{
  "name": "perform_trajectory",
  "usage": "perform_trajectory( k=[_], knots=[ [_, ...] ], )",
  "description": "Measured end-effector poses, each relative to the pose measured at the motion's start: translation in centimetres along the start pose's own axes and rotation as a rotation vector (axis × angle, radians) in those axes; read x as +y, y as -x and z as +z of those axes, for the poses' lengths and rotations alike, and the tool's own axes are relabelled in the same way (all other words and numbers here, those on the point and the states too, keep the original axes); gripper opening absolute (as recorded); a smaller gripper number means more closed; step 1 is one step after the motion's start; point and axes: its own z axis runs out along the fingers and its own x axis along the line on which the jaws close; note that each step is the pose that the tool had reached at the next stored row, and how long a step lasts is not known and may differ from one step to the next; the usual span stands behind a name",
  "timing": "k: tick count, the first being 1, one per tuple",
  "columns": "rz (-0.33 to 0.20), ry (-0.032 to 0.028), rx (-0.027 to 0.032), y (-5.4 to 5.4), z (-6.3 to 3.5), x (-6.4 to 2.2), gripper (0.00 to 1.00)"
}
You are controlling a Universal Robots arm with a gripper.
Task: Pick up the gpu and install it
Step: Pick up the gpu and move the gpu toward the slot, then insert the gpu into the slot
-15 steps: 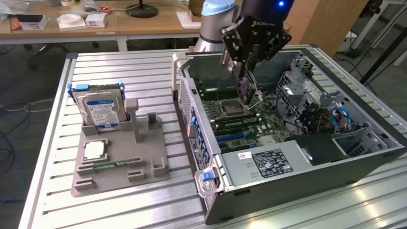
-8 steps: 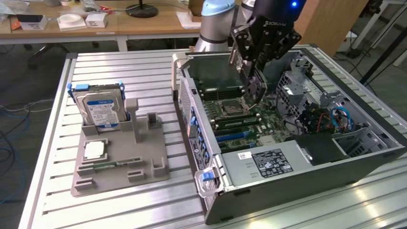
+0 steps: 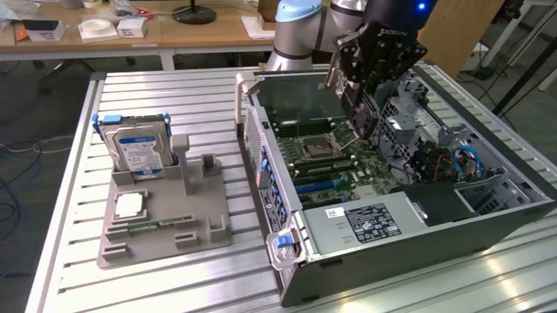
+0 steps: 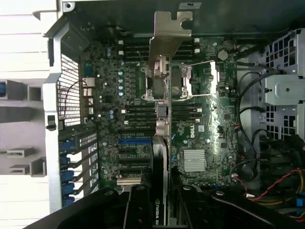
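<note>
Gpu (image 4: 164, 100) hangs edge-down, gripped between the jaws, above the motherboard (image 4: 209, 129).

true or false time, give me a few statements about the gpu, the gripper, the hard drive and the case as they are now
1. The gripper is shut on the gpu. True.
2. The gpu is seated in a slot. False: it is held over the motherboard, clear of the slots.
3. The hard drive stands upright in the gray holder. True.
4. The computer case is closed. False: its side is open, with the motherboard exposed.
</note>
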Motion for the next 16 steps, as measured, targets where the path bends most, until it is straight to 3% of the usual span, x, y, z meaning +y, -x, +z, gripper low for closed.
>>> perform_trajectory(
  k=[8,16],
  knots=[
    [0.0,0.0,0.0006,1.24,-0.03,0.07,0.26],
    [0.0,-0.0005,0.0005,1.26,-0.03,0.08,0.26]
  ],
)
